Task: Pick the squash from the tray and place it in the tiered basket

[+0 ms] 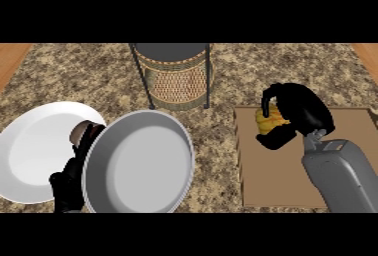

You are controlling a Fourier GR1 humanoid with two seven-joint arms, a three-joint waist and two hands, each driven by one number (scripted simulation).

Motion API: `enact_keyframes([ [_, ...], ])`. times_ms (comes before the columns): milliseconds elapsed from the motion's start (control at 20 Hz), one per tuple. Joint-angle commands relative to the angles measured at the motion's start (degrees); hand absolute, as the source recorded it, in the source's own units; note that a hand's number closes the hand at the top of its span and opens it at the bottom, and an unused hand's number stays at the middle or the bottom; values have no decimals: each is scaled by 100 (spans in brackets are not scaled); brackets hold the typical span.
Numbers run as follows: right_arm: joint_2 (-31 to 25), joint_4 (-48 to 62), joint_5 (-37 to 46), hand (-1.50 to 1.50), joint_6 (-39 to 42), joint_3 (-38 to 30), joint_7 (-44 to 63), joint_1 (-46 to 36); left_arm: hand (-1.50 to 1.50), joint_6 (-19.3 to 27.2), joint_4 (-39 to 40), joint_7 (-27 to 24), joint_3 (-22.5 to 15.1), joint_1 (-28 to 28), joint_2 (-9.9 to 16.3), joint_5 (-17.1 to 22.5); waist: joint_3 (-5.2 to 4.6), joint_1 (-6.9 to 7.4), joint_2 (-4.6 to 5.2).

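Observation:
The yellow squash (267, 120) shows over the brown tray (273, 175) at the right, mostly hidden by my right hand (299, 112), whose fingers and thumb curl round it. I cannot tell whether the squash is lifted off the tray. The tiered basket (176, 82), a woven cylinder in a black wire frame, stands at the top centre, left of and beyond the hand. My left hand (70, 182) shows at the lower left, between a plate and a pan, fingers up and relaxed.
A white plate (37, 150) lies at the left. A grey pan (140, 162) overlaps it and covers part of my left hand. The counter (221, 125) is speckled stone, with wooden edges at the far corners.

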Motion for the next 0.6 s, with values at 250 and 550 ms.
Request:
enact_keyframes([
  [250,-14,-1786,-1111,150,347,-1237,671,-935,0,-13,541,304,-74,36,-162,-23,-81,-128,37],
  [550,-288,-2139,-1665,150,1057,-1625,1590,-2030,0,-84,382,233,-167,220,-210,-49,-84,-5,45],
])
